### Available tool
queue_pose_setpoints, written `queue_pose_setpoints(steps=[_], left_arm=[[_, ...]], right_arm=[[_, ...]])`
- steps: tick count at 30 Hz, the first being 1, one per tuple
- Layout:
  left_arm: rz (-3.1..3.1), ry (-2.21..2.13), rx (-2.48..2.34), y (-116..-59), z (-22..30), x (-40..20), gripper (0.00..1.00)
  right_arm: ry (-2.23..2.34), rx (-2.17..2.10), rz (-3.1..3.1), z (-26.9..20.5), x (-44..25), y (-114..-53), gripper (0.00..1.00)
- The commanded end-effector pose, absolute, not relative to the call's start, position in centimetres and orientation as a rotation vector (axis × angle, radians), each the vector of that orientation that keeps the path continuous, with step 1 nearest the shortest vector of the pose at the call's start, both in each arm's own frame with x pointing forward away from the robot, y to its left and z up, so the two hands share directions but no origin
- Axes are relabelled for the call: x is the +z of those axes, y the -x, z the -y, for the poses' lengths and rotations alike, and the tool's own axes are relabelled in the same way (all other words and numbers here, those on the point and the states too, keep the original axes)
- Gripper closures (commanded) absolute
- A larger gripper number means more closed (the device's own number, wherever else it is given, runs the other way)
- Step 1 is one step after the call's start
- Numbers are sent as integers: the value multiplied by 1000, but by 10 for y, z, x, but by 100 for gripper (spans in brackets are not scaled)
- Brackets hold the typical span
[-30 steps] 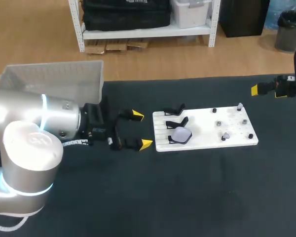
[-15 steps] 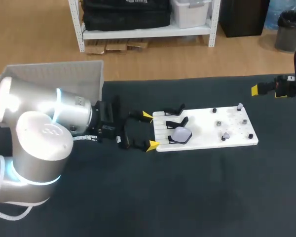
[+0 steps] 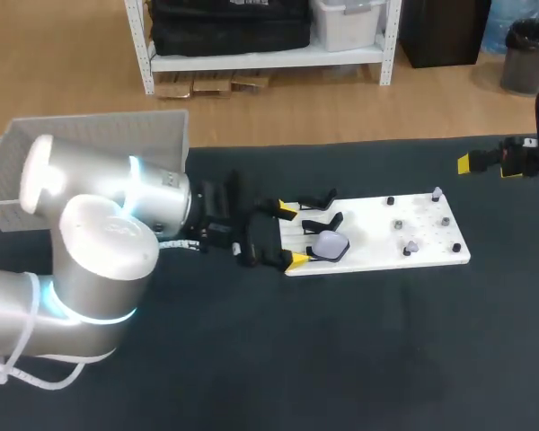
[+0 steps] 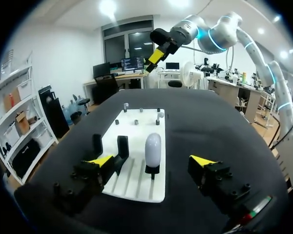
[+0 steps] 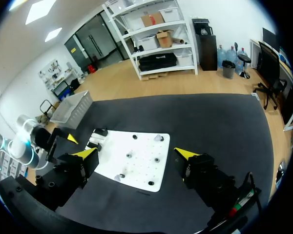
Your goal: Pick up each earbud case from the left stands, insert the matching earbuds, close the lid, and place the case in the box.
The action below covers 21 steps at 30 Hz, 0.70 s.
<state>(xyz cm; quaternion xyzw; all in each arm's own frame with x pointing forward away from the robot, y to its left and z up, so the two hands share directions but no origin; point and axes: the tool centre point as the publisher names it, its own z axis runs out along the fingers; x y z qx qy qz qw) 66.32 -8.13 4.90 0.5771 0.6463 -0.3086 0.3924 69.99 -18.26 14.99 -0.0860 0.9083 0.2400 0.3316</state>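
A pale lavender earbud case stands upright on the nearest black stand at the left end of the white board. Two more black stands behind it hold nothing. My left gripper is open at the board's left edge, its yellow tips either side of the stand row. In the left wrist view the case is just ahead of the left gripper, between the lines of its fingers and untouched. Small earbuds sit on pegs at the board's right end. My right gripper hangs open at the table's far right.
A pale mesh box stands at the table's back left, behind my left arm. In the right wrist view the board lies below and ahead of the right gripper, and the box is far beyond it. Dark cloth covers the table.
My left arm has swung right, carrying its open gripper from the bare cloth up to the board's left edge by the case. The right arm has stayed still.
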Motion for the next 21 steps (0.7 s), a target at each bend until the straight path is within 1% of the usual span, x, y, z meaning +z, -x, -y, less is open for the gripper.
queue_pose_setpoints(steps=[1, 8, 11, 13, 21], left_arm=[[-1622, -1455, -812, -669, 92, 38, 0], [-1616, -1452, -849, -668, 101, 31, 0], [-1611, -1443, -869, -670, 105, 26, 5], [-1606, -1443, -885, -671, 109, 24, 11], [-1599, -1452, -917, -670, 120, 18, 18]], right_arm=[[228, 631, -2373, 183, 149, -700, 0], [228, 631, -2373, 183, 149, -700, 0], [228, 631, -2373, 183, 149, -700, 0], [228, 631, -2373, 183, 149, -700, 0], [228, 631, -2373, 183, 149, -700, 0]])
